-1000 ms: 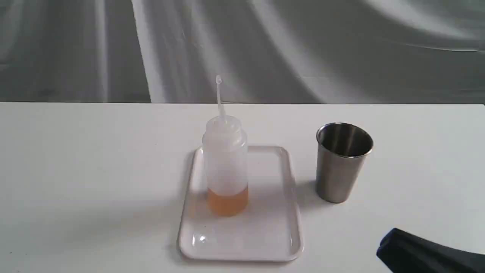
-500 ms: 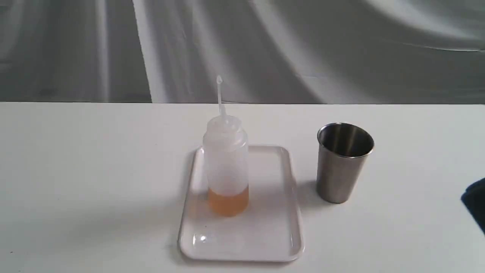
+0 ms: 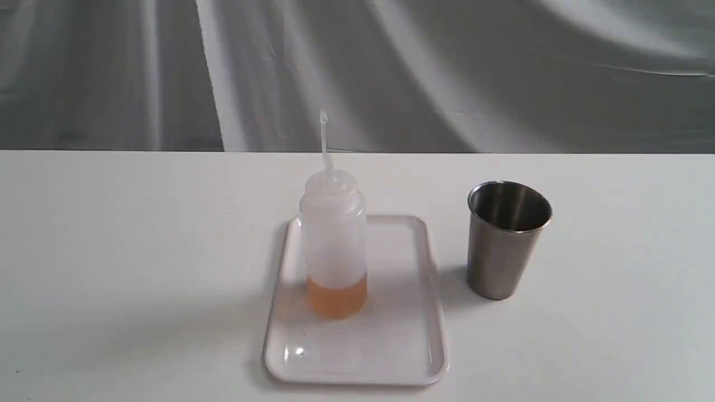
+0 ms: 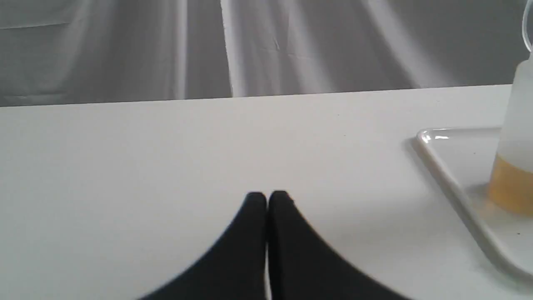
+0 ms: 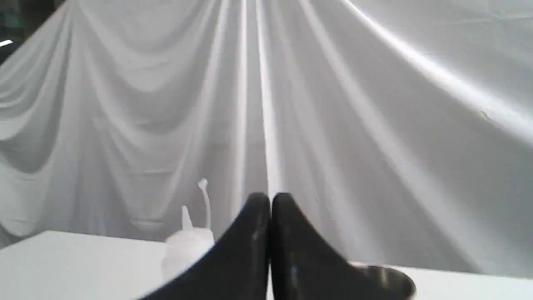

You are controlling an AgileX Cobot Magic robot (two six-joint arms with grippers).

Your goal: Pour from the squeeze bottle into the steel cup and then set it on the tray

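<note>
The squeeze bottle [image 3: 333, 245] stands upright on the white tray [image 3: 402, 346], orange liquid in its bottom, thin nozzle pointing up. The steel cup [image 3: 505, 240] stands upright on the table to the tray's right. No gripper shows in the exterior view. In the left wrist view my left gripper [image 4: 267, 198] is shut and empty, low over bare table, with the tray [image 4: 445, 175] and the bottle [image 4: 514, 166] off to one side. My right gripper [image 5: 270, 200] is shut and empty, raised; the bottle's cap [image 5: 187, 246] and the cup's rim [image 5: 387, 279] show past its fingers.
The white table [image 3: 111, 251] carries the tray and the cup. A grey draped cloth [image 3: 391, 72] hangs behind the table's far edge.
The right arm's dark tip has drawn back off the lower right of the exterior view and is gone from it. Bottle, tray and cup have not moved.
</note>
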